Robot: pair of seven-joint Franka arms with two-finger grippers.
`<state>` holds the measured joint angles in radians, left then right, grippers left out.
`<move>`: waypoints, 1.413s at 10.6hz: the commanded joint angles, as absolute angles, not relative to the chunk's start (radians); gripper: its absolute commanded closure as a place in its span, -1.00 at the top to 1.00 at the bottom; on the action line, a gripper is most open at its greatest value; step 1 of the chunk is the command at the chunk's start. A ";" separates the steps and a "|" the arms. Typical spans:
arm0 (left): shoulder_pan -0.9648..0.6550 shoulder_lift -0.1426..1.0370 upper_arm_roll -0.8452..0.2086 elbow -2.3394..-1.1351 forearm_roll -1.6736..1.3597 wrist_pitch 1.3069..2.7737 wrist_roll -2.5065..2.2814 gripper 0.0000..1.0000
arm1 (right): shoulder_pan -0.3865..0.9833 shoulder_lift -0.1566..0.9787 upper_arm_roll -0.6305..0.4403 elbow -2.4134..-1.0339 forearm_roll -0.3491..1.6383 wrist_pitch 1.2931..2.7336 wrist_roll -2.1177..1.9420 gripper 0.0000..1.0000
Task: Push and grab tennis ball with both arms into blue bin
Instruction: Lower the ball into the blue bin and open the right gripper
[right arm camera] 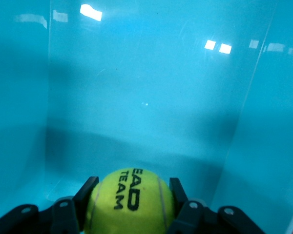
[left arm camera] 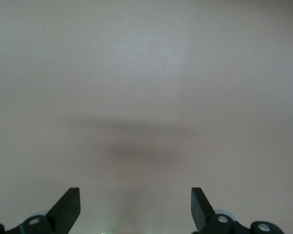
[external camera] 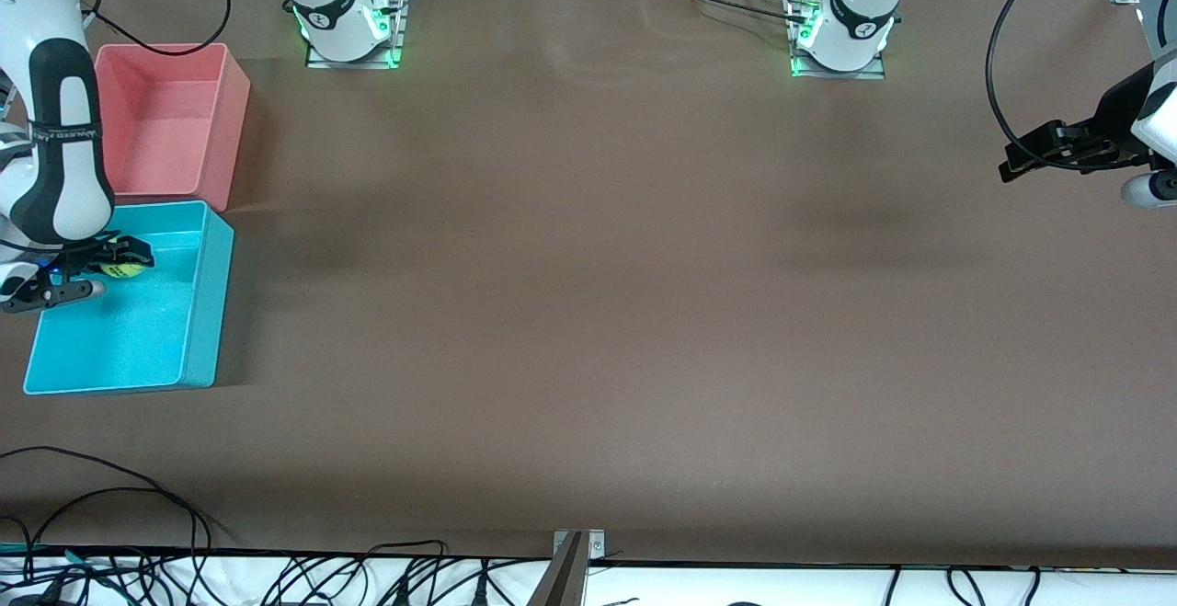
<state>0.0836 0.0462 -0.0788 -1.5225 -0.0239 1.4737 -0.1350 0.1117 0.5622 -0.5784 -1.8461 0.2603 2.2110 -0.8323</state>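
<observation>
The yellow-green tennis ball (external camera: 124, 268) with black lettering hangs over the inside of the blue bin (external camera: 198, 348), at the right arm's end of the table. My right gripper (external camera: 118, 266) is shut on it. In the right wrist view the tennis ball (right arm camera: 131, 202) fills the gap between both black fingers (right arm camera: 86, 191), with the blue bin's floor and walls (right arm camera: 146, 87) all around. My left gripper (external camera: 1011, 165) waits open over bare table at the left arm's end. Its two fingertips (left arm camera: 71, 202) stand wide apart with nothing between them.
A pink bin (external camera: 207, 123) of like size stands right beside the blue one, farther from the front camera. Black cables (external camera: 92, 496) lie along the table's front edge. The brown tabletop (external camera: 588, 266) stretches between the two arms.
</observation>
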 commanded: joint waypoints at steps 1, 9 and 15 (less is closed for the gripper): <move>0.087 0.040 -0.083 -1.519 -0.026 1.465 -0.141 1.00 | 0.104 0.603 -0.568 -1.845 0.314 2.279 -0.860 -1.00; 0.087 0.040 -0.083 -1.519 -0.026 1.465 -0.140 1.00 | 0.101 0.632 -0.568 -1.844 0.337 2.276 -0.881 0.55; 0.087 0.040 -0.083 -1.519 -0.026 1.463 -0.138 1.00 | 0.094 0.629 -0.568 -1.844 0.353 2.246 -0.881 1.00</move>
